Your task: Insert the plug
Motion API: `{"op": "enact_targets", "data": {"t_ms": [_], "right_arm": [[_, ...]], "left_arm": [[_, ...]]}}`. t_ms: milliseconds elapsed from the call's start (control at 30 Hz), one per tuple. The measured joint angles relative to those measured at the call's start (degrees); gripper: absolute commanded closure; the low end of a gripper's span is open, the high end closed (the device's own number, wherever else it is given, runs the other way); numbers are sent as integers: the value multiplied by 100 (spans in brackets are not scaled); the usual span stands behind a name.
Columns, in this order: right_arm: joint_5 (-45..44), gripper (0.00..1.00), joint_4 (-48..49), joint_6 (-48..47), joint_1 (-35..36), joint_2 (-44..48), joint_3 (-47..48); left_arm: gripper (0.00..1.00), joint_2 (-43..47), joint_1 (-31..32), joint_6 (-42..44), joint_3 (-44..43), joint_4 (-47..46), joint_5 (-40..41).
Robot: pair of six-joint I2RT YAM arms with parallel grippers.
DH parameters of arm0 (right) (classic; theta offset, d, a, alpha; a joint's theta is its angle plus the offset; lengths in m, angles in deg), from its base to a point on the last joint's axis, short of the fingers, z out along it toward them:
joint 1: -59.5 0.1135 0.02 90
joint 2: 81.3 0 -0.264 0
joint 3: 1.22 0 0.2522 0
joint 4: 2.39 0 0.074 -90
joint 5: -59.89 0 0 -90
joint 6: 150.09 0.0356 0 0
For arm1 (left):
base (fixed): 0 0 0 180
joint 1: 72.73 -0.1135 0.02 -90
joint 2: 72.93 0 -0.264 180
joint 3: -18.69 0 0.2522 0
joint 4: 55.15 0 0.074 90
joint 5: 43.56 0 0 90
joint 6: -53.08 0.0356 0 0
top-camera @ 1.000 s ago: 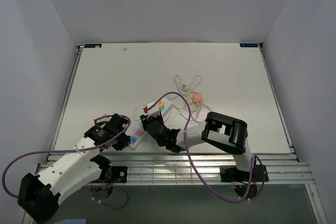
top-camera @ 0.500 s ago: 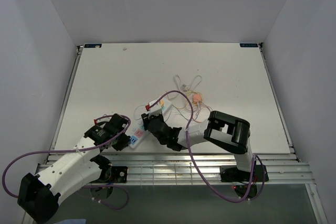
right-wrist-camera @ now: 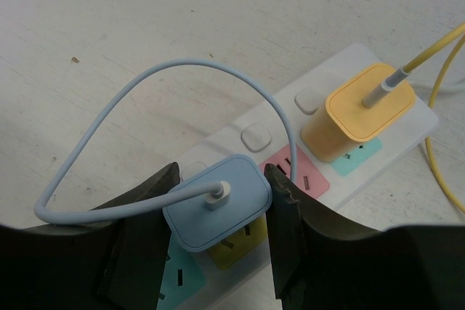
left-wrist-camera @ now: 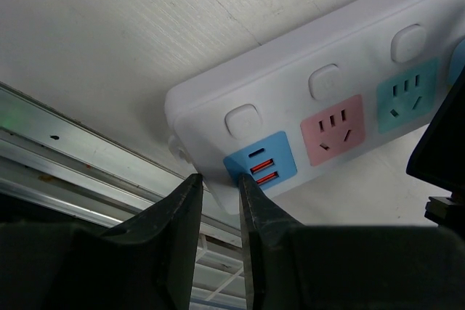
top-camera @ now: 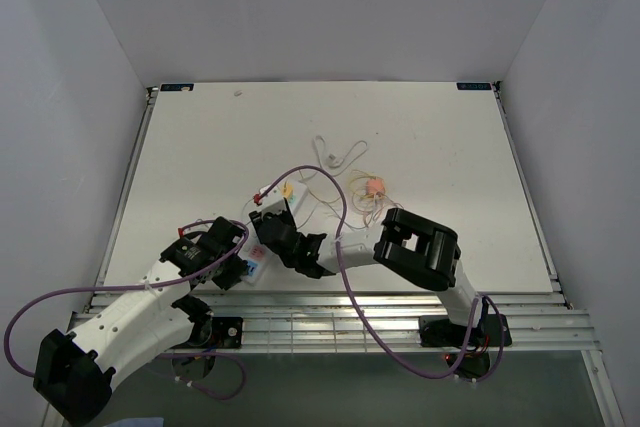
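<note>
Right wrist view, centre: my right gripper [right-wrist-camera: 221,183] clamps the blue plug [right-wrist-camera: 232,212] above the power strip [right-wrist-camera: 341,67] for seating, while the nearly closed left gripper [left-wrist-camera: 218,183] perhaps braces its end, though I cannot tell.

Light-blue plug [right-wrist-camera: 216,202] upright over white power strip [left-wrist-camera: 349,49], cable [right-wrist-camera: 109,110] looped.

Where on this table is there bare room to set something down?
Bare: the table beyond the loose cables, its left side out from the power strip, and its right side past the cables. Crowded: the front left, where the left hand, right hand, power strip and blue plug bunch.
</note>
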Motion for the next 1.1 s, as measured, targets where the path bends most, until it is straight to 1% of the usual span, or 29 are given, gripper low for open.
{"op": "enact_targets", "data": {"t_ms": [167,300,333,367,533,567,633,667,767,800,933,1100], "right_arm": [[28,92,-15,-2,-9,-74,76],[87,92,13,-7,-22,-162,120],[105,92,33,-7,-22,-164,116],[131,92,68,-9,-22,-164,98],[387,92,442,-74,-31,-190,-57],[417,92,509,-105,-31,-208,-70],[479,92,621,-138,-31,-227,-101],[516,92,664,-140,-31,-229,-116],[566,92,743,-122,-31,-197,-186],[581,90,739,-109,-31,-173,-205],[586,87,498,-9,-24,-17,-212],[435,82,-435,195,31,105,136]], "left_arm": [[61,2,0,0,0,4,0],[59,-2,0,7,-20,46,22],[55,-2,2,7,-26,57,28],[54,-2,2,9,-31,70,31],[51,0,2,9,-52,136,37],[48,2,2,9,-55,153,35],[46,15,2,11,-59,173,37],[43,15,2,11,-68,184,39],[41,15,2,13,-114,216,48],[40,15,2,15,-129,236,48],[38,17,2,37,-223,275,46],[34,142,2,68,-463,247,111]]}}
